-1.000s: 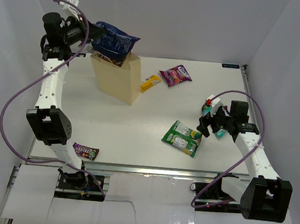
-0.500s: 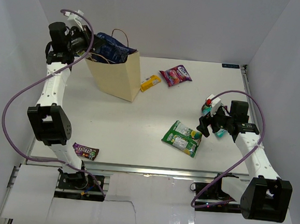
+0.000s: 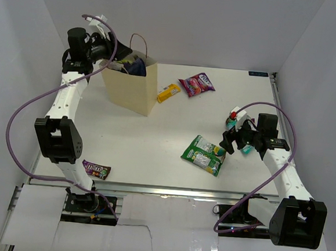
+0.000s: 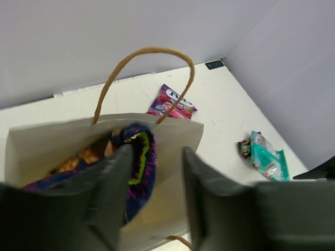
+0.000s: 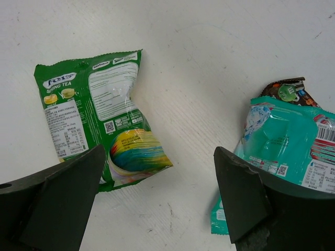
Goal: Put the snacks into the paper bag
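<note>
Blue chip bag (image 4: 137, 157) is seen inside the paper bag (image 3: 130, 90); left gripper (image 4: 156, 157) is spread above it, nothing pinched. Right gripper (image 5: 157, 157) is spread over the green packet (image 5: 94, 115): descent and closing judged next.

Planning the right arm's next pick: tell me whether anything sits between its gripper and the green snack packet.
Nothing visible does. The green foil snack packet lies flat beside the open right gripper, with only bare white table between.

The upright cream paper carrier bag (image 3: 131, 92) at upper left holds the dark blue chip bag (image 3: 137, 67); the pink packet (image 3: 197, 84) and yellow bar (image 3: 168, 93) lie upper centre, the green packet (image 3: 204, 154) and teal packet (image 5: 282, 138) right, and the purple-brown candy pack (image 3: 96, 169) lower left.
</note>
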`<action>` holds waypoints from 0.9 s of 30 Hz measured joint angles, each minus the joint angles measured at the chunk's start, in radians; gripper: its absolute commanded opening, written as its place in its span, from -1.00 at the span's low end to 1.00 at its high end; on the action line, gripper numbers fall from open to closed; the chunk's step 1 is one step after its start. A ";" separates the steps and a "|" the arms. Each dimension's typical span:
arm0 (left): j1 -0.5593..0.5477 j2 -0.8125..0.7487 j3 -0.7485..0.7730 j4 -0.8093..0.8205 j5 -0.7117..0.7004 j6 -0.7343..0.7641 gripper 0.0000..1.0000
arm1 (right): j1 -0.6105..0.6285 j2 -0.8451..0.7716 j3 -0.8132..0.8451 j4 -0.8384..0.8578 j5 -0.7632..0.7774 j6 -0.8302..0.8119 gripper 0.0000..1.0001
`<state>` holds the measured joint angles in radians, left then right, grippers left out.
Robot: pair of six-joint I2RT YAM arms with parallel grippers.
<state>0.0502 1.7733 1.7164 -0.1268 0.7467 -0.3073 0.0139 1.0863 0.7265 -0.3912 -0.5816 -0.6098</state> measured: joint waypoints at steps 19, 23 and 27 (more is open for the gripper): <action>-0.105 -0.340 -0.133 -0.045 -0.468 0.019 0.93 | 0.058 0.042 -0.005 -0.021 -0.034 0.019 0.93; -0.103 -0.666 -0.346 -0.037 -0.613 -0.019 0.96 | 0.092 0.112 -0.004 0.016 0.068 0.127 0.89; -0.103 -0.937 -0.548 -0.050 -0.657 -0.074 0.96 | 0.117 0.193 0.001 0.005 0.059 0.140 0.82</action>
<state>-0.0532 0.8364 1.1687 -0.1772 0.0898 -0.3817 0.1314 1.2793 0.7273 -0.3859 -0.5224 -0.4694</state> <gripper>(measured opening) 0.979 0.927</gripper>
